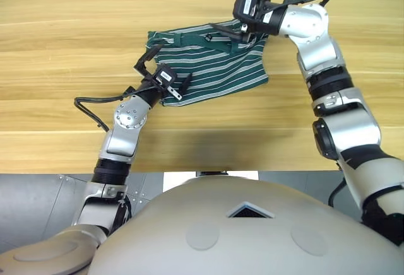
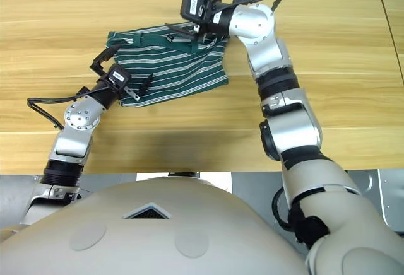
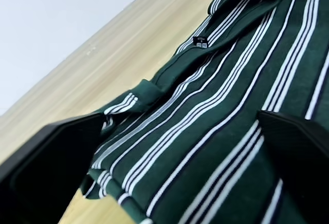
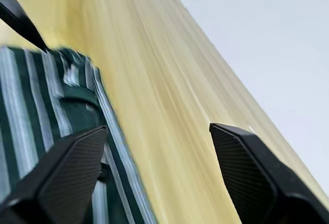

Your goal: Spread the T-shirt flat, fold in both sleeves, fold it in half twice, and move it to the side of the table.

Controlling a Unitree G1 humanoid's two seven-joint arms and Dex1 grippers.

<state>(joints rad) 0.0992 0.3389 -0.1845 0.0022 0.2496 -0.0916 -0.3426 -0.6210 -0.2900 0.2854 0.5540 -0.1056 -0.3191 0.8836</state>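
T-shirt (image 1: pixel 214 67) lies folded at centre of table (image 1: pixel 63 23). Left gripper (image 1: pixel 165 71) at its 8 o'clock corner, wide open astride the cloth, nothing pinched. Right gripper (image 1: pixel 231 10) at 1 o'clock, less widely open, empty. Diagonal stations probably suit the sideways move.

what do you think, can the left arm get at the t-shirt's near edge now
Probably yes: the left gripper sits open at the T-shirt's near left edge, fabric between its fingers, nothing lying in the way.
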